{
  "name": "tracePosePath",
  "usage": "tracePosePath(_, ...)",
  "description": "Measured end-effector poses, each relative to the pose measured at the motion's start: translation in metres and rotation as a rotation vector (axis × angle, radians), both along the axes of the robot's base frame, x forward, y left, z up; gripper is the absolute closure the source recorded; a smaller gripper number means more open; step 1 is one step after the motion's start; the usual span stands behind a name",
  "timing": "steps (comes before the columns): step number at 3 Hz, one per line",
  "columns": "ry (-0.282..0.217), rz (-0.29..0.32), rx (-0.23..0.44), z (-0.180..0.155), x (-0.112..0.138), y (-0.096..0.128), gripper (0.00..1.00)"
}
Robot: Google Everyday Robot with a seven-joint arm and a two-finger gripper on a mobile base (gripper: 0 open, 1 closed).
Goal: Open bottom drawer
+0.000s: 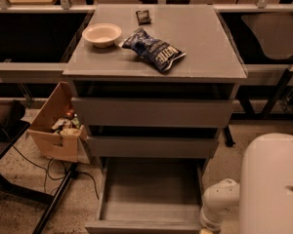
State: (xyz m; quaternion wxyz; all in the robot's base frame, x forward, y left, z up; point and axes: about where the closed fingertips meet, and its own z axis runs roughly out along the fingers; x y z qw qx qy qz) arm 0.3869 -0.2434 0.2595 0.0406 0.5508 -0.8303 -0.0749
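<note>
The bottom drawer (149, 194) of the grey cabinet stands pulled out toward me. Its shallow grey tray is open to view and holds nothing, and its flat front (141, 226) lies at the bottom edge of the view. My white arm (271, 184) fills the lower right. Its wrist end (216, 206) reaches down beside the drawer's front right corner. The gripper itself is below the edge of the view and does not show.
The middle drawer (151, 146) and the top drawer (151, 112) are shut. On the cabinet top (205, 43) lie a cream bowl (102, 34), a blue chip bag (154, 50) and a small dark packet (143, 16). An open cardboard box (53, 130) and cables sit on the floor to the left.
</note>
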Motion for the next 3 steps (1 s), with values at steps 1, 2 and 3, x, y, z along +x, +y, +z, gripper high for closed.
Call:
tracePosePath(1, -0.016, 0.0, 0.009, 0.061, -0.038, 0.005, 0.0)
tracePosePath(2, 0.053, -0.027, -0.005, 0.119, -0.098, 0.023, 0.0)
tracePosePath(3, 0.126, -0.07, -0.041, 0.172, -0.159, 0.05, 0.0)
